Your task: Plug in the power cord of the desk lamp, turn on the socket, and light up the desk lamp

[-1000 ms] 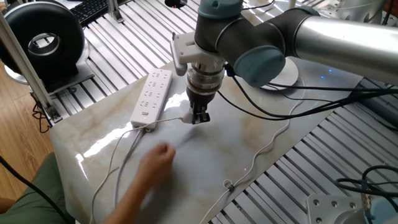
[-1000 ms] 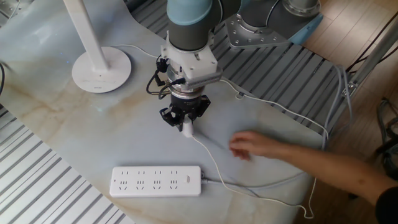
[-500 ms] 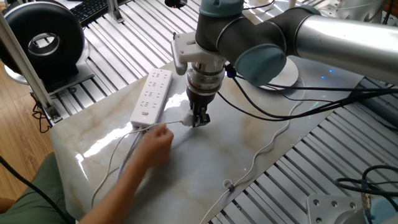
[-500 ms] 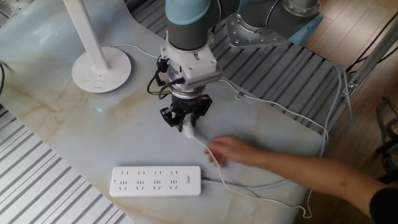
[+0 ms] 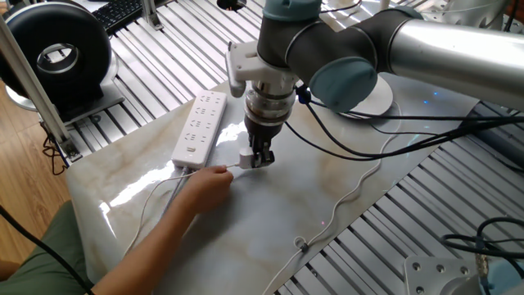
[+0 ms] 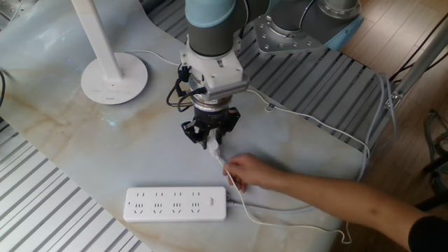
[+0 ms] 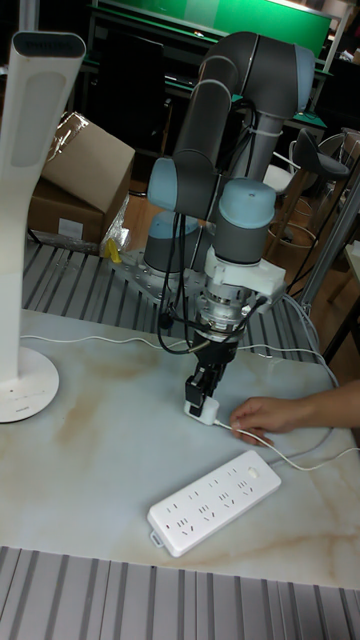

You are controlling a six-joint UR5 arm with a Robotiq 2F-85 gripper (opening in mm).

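The end effector (image 6: 211,142) is clamped on the plug of the power cord (image 7: 203,409), low over the worktop (image 6: 84,147), near the socket (image 6: 176,203). A person's hand (image 6: 246,170) touches the cord beside it (worth clearing first); then lift, align prongs squarely over an outlet, and press straight down.

Two high, close views aimed down from adjacent sides of the desk (image 5: 270,229), one tall low frontal view; shared by all: socket (image 6: 176,204), tool (image 7: 203,396), human hand (image 5: 209,182).
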